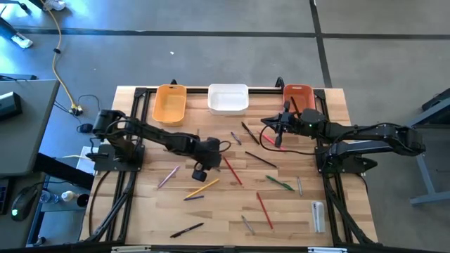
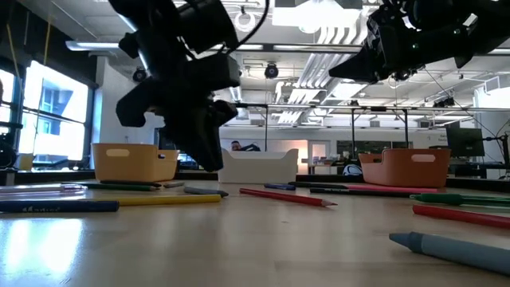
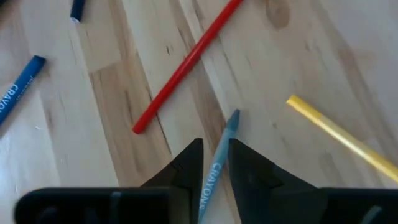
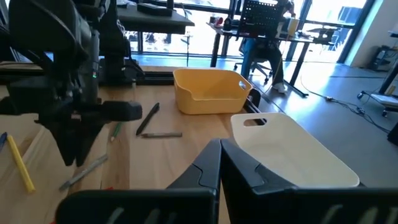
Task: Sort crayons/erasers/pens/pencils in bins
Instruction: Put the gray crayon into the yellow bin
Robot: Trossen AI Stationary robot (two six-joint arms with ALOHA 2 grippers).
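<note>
At the far edge of the pale wooden bench [image 1: 148,218], three small plastic trays are lined up as sorting targets — the yellow-orange bin [image 1: 170,102] on the left, the white bin [image 1: 228,98] in the middle, the red-orange bin [image 1: 298,96] on the right. They are set apart from the loose items, which are scattered over the nearer boards.

The left tool [image 1: 200,170] is held low over the middle of the bench, and in its wrist view a blue-grey wax crayon [image 3: 217,165] is seen lying on the bench between its two open dark fingers [image 3: 186,167], the tip projecting forward — the crayon is not yet gripped. Just beyond it lie a long thin red pencil [image 3: 186,65] and a yellow stick [image 3: 339,134], both untouched.

Further right, slim dark pens [image 1: 249,132] and more thin coloured pencils [image 1: 264,209] are left unsorted on the boards.

The right tool [image 1: 273,128] is raised above the bench in front of the red-orange bin; its fingers are seen pressed together with nothing visible between them, so it is judged to be waiting.
</note>
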